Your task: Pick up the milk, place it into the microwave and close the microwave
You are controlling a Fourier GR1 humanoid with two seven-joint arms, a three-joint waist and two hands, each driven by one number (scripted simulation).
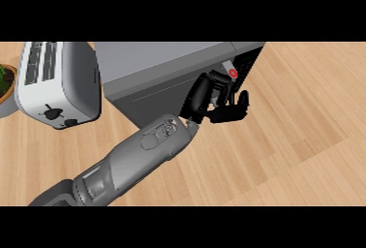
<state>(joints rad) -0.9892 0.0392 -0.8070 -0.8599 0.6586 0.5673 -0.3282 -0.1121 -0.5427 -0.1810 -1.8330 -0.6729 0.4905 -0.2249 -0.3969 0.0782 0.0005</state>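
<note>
The grey microwave [164, 63] stands at the back of the wooden counter, with a dark opening at its right end. In that opening shows a small pale piece of the milk [232, 73] with a red round cap; the rest of it is hidden. My left hand [227, 112] has come in from the lower left and sits against the microwave's front right corner, just below the milk. Its fingers point to the right, close together, with their tips curled up, and hold nothing. I cannot tell how the microwave's door stands. My right hand does not show.
A white toaster [57, 82] stands left of the microwave. A potted plant [6, 85] peeks in at the left edge. Bare wooden counter [300, 135] stretches to the right and towards me.
</note>
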